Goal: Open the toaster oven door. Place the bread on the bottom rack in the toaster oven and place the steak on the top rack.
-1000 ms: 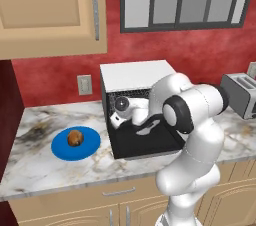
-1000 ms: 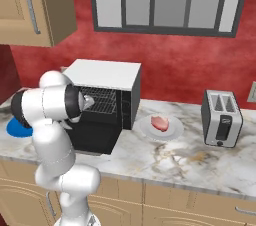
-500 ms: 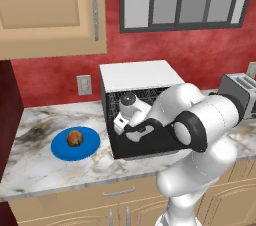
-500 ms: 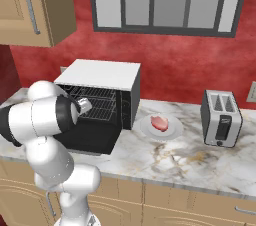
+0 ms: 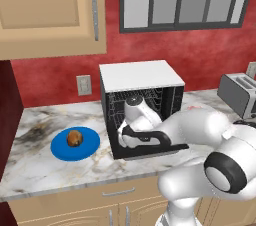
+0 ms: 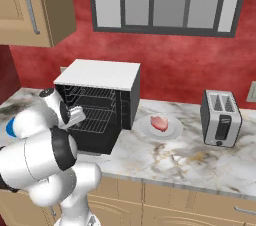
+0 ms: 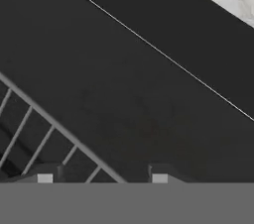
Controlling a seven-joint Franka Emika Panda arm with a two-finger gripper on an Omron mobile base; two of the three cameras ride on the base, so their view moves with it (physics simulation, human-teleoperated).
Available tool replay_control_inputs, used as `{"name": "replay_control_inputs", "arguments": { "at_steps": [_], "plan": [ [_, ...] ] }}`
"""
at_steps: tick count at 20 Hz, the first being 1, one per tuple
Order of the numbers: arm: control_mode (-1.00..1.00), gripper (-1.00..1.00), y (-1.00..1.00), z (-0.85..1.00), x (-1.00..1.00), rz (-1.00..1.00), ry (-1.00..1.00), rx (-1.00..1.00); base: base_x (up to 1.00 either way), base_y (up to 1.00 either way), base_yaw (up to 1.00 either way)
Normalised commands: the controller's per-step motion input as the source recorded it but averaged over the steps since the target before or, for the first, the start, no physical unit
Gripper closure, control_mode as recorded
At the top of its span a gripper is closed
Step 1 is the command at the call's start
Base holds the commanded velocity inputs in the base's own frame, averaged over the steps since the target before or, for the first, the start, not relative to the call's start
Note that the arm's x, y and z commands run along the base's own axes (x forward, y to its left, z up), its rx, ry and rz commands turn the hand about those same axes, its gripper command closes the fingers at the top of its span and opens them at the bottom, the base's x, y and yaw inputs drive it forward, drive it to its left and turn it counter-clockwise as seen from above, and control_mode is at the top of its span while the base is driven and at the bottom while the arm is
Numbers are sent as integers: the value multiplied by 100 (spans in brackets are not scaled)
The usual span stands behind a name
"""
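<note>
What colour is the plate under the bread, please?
The plate is bright blue, seen best in the left base view.

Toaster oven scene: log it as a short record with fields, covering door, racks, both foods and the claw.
toaster oven: on the marble counter, white top, black body
toaster oven door: open, folded down flat in front of the cavity
racks: wire racks inside, both bare
bread: on the blue plate, left of the oven
steak: on the white plate, between oven and slot toaster
claw: over the lowered door by the rack's front edge, fingers apart, holding nothing
</note>
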Motion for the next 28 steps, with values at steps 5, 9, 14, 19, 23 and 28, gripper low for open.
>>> {"name": "replay_control_inputs", "arguments": {
  "at_steps": [5, 9, 14, 19, 23, 28],
  "plan": [
    [-100, 100, 3, 1, -52, 0, 11, 0, 0, 0, 0],
    [-100, -100, 0, 53, -8, 0, 1, 0, 0, 0, 0],
    [-100, -100, 0, 100, 0, 0, -5, 0, 0, 0, 0],
    [-100, -100, 78, 45, -13, 2, -2, 0, 0, 0, 0],
    [-100, -100, 100, 20, -8, 1, 1, 0, 0, 0, 0],
    [-100, -100, 100, 32, 0, -4, 2, 0, 0, 0, 0]
  ]
}}
